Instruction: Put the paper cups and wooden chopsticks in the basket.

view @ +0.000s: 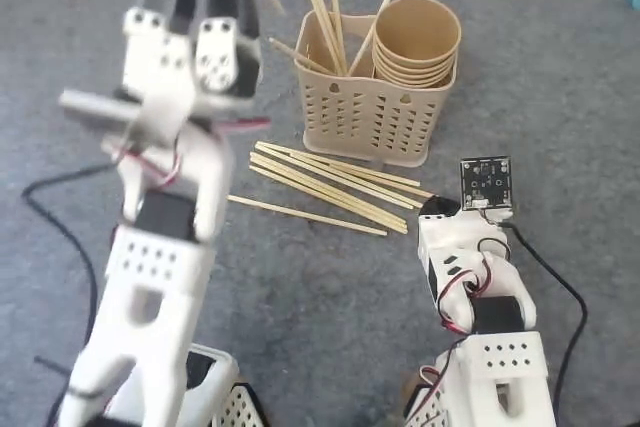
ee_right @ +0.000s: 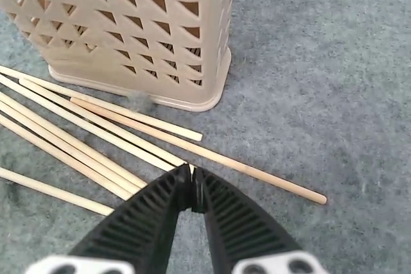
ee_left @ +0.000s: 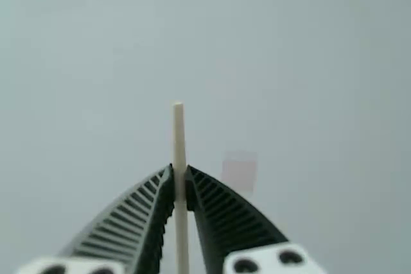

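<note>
Left gripper (ee_left: 180, 174) pinches a chopstick (ee_left: 178, 133), upper left in the high view; next, swing it over the basket (view: 365, 112) and release. Right gripper (ee_right: 192, 187) has its fingers pressed together, seemingly empty.

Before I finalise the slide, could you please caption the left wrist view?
Left gripper clamped on a single wooden chopstick, its tip standing clear beyond the jaws.

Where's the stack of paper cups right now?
High view: the paper cups sit nested in the right-hand side of the basket, beside the chopsticks standing in it.
</note>
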